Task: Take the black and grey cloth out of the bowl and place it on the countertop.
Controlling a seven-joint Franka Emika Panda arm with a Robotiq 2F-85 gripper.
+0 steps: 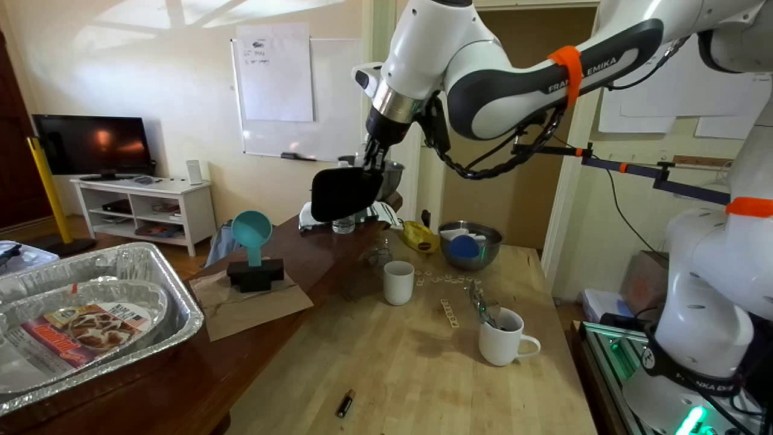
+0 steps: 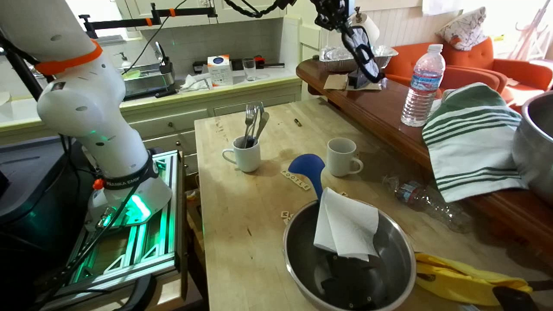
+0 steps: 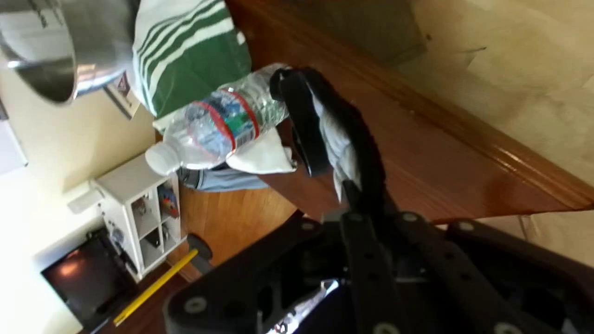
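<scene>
My gripper (image 1: 374, 158) is shut on the black and grey cloth (image 1: 344, 194) and holds it in the air. The gripper also shows in an exterior view (image 2: 344, 26) and in the wrist view (image 3: 366, 211). The cloth is black on one face and grey with black edging on the other (image 2: 359, 43); in the wrist view the cloth (image 3: 341, 144) extends out from the fingertips over the red-brown countertop (image 3: 408, 162). A metal bowl (image 2: 298, 235) stands on the light wooden table, holding a white paper and a blue ladle (image 2: 307, 166). Another metal bowl (image 2: 538, 151) stands on the red-brown countertop.
A water bottle (image 2: 423, 88) and a green-striped towel (image 2: 475, 138) are on the red-brown countertop. A teal scoop on a black stand (image 1: 252, 235) and foil trays (image 1: 175, 290) are farther along. White mugs (image 1: 398, 284) and a yellow bag (image 1: 418, 237) are on the wooden table.
</scene>
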